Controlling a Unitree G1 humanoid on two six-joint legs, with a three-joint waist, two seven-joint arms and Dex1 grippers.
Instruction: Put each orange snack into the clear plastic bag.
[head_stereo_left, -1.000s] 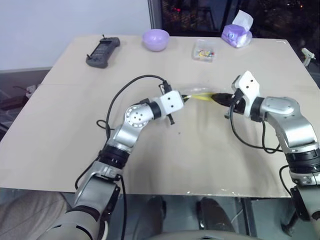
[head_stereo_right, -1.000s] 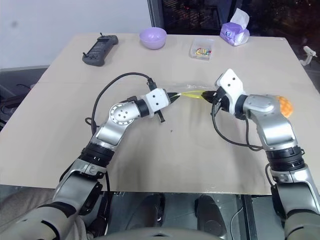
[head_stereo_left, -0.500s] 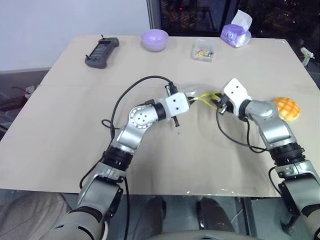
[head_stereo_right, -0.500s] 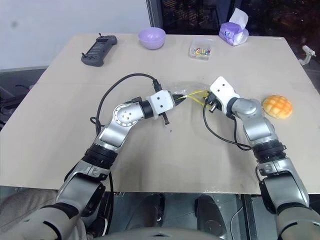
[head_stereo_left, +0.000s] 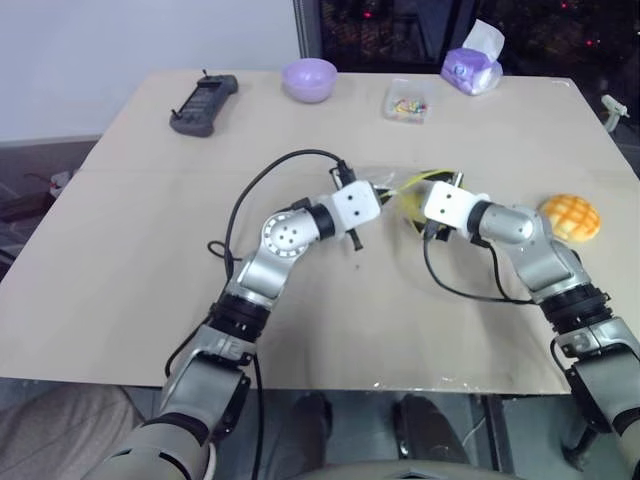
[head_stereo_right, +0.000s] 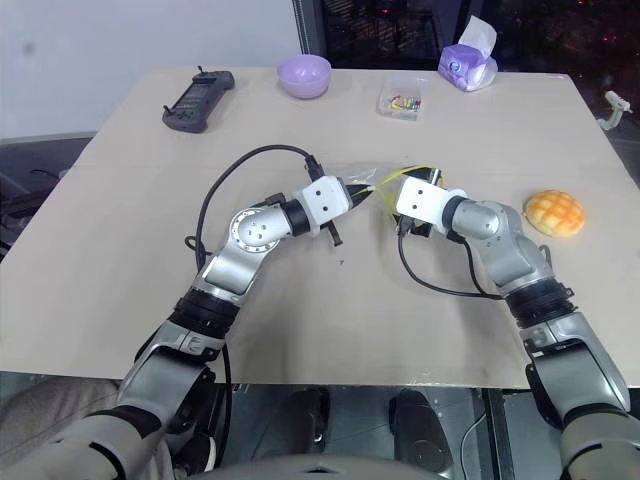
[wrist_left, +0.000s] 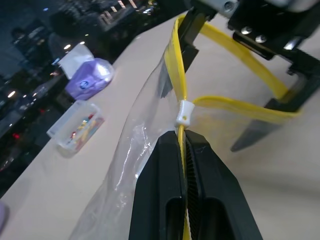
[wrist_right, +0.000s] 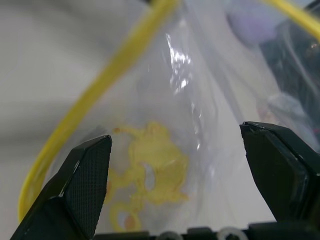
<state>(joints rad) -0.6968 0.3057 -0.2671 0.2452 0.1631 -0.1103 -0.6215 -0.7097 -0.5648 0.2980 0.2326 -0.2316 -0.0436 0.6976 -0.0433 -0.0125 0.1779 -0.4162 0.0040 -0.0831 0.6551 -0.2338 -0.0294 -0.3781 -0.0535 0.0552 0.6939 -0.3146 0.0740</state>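
Mid-counter (head_stereo_left: 130, 250), the left gripper (wrist_left: 183, 137) is clamped tight on the yellow seal strip (wrist_left: 181, 75) of the clear plastic bag (wrist_left: 135, 150), pinching it right below the little white slider (wrist_left: 183, 113). The bag hangs off that grip just above the surface, its yellow rim looped wide into an open mouth. Facing it, the right gripper (wrist_right: 180, 150) has its two black fingers (wrist_right: 82, 180) spread wide apart, and they sit inside that mouth, one to each side, with crinkly film and a yellow printed mark on the bag between them. From the head view the right gripper (head_stereo_left: 425, 196) points across toward the left one, the two nearly nose to nose with the bag between.

The orange snack (head_stereo_left: 571, 215), the round bun with the criss-cross top, lies alone on the counter out to the right, beside the right forearm and well apart from the bag.

Along the far edge sit a black handheld device (head_stereo_left: 204, 103), a lilac bowl (head_stereo_left: 311, 77), a small clear box of colourful bits (head_stereo_left: 408, 101) and a purple tissue pack (head_stereo_left: 473, 67).
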